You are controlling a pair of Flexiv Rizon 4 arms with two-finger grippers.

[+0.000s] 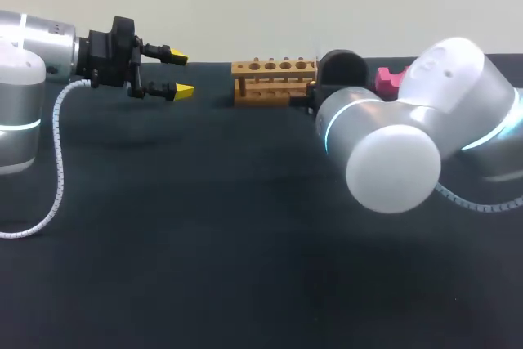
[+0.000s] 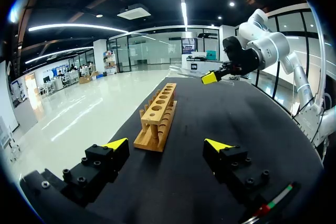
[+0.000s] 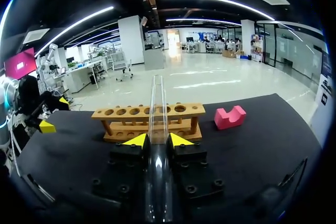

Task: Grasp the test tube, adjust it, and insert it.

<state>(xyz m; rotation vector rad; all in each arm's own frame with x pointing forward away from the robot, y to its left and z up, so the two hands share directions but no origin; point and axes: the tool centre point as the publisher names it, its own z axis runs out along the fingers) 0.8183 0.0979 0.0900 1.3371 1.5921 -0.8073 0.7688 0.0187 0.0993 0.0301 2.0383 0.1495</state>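
A big dark table point(image 1: 204, 243) fills the head view. The right arm point(image 1: 409, 136) is the biggest thing on show. It comes in from the right, and its fat round joint hides its own gripper in that view. The left arm point(image 1: 33, 63) comes in from the left and hangs above the table.

A wooden rack point(image 1: 274, 79) stands near the far edge of the table, between the two arms. It has a row of round holes on top. A small pink block point(image 1: 391, 79) sits on the table near the rack, on the right arm's side.

The left gripper point(image 1: 181, 73) points at the end of the rack, well apart from it. Its fingers are spread wide.

The right gripper point(image 3: 157, 140) faces the long side of the rack. Its fingers are close together and press on the tube point(image 3: 157, 103) from both sides. The tube is clear glass. It lies along the fingers and sticks out ahead of them, toward the middle of the rack. I cannot tell if its tip touches the rack
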